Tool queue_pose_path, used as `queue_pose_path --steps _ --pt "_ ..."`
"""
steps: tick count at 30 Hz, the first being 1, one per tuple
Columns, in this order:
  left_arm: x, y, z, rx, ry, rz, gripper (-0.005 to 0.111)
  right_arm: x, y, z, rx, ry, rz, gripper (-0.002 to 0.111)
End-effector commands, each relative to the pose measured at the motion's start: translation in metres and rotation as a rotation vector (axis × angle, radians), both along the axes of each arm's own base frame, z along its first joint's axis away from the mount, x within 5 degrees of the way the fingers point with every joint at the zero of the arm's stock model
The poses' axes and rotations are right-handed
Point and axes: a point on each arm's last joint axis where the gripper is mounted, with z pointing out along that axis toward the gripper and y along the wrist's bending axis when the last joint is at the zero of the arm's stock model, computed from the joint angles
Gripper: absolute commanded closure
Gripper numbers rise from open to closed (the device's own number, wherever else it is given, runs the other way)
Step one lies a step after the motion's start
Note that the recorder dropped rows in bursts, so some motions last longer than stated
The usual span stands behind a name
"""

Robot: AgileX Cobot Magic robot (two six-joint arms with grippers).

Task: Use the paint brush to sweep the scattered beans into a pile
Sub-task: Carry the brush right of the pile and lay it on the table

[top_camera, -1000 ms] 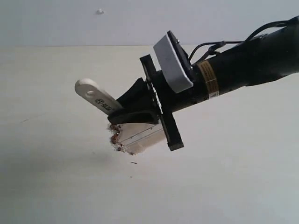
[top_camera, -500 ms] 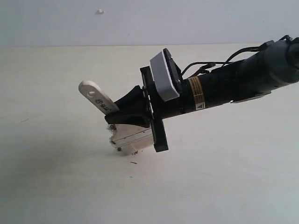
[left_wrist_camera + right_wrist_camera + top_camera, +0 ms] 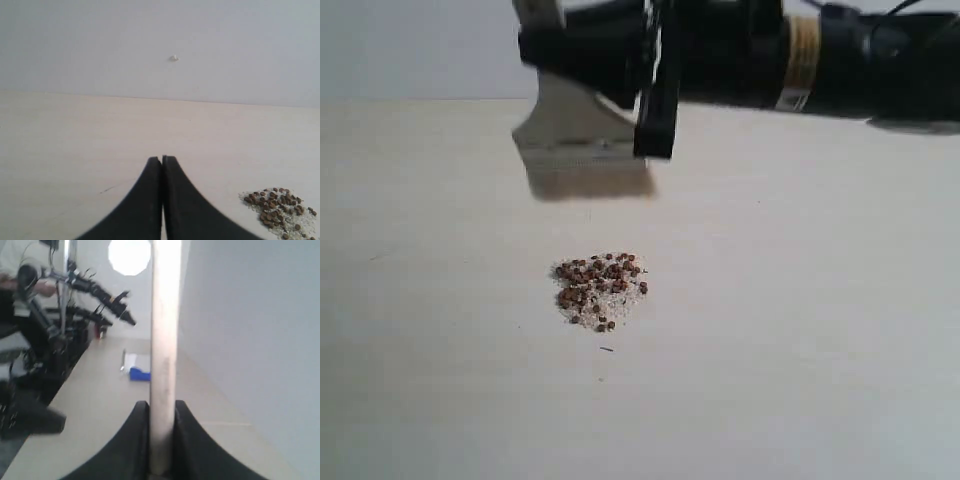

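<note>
The beans lie in one small heap on the pale table, mixed with whitish grains; the left wrist view shows the same beans off to one side of my left gripper. That gripper is shut and empty, well above the table. My right gripper is high above the heap, shut on the paint brush, whose ferrule and pale bristles hang down clear of the table. In the right wrist view the brush handle runs straight out between the closed fingers of the right gripper.
A tiny dark speck lies just in front of the heap. A white wall rises behind the table. The right wrist view shows a blue and white item farther along the table and other dark equipment beyond its edge.
My right arm has lifted the brush off the table and up toward the top of the view. The heap of beans it covered now lies uncovered.
</note>
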Motion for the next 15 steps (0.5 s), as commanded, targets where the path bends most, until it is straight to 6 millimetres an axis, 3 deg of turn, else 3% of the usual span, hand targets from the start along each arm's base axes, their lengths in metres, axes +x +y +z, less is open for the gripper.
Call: queue_pose_path --steps 1,6,11,15 --pt "0.0 0.0 -0.001 -0.002 -0.004 -0.006 0.107 -0.005 -0.022 0.056 0.058 0.073 -0.299 0.108" --pt "0.0 0.0 -0.001 -0.002 -0.004 -0.006 0.107 0.001 -0.058 0.065 -0.076 0.284 -0.748 0.108" --pt "0.0 0.0 -0.001 -0.002 -0.004 -0.006 0.107 0.009 -0.09 0.042 -0.221 0.5 -1.126 0.108" --pt "0.0 0.0 -0.001 -0.002 -0.004 -0.006 0.107 0.009 -0.1 0.021 -0.32 0.694 -1.25 0.108"
